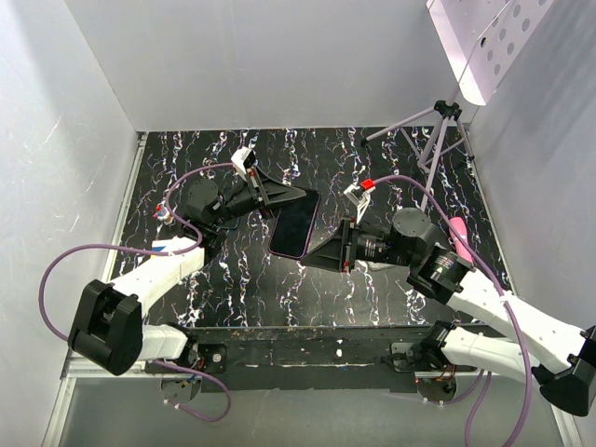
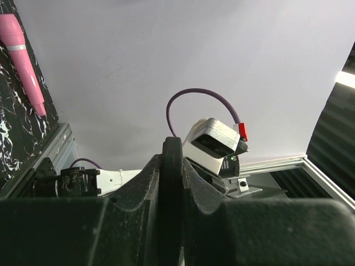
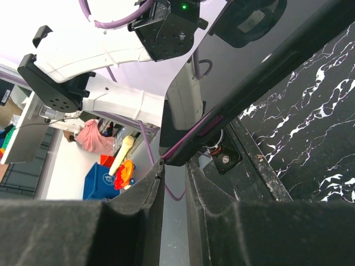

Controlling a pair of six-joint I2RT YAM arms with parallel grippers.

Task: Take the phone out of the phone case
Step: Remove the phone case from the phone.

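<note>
Nearest is the right claw, jaws only a sliver apart around the phone at its lower corner, though I can't tell if it's actually biting. The phone hangs tilted over the counter between both arms, I'd guess so one end stays anchored while the other gets peeled. At the far end the left claw is pinched tight on its thin edge. Can't make out the case separately; the fingers hide the seam.

Scanning all three views: no text, brand or number I can read. Right wrist view: small pale label reflected in phone screen, print too blurred for me. Small white print on the black motor housing by the right gripper, also too small to read.
</note>
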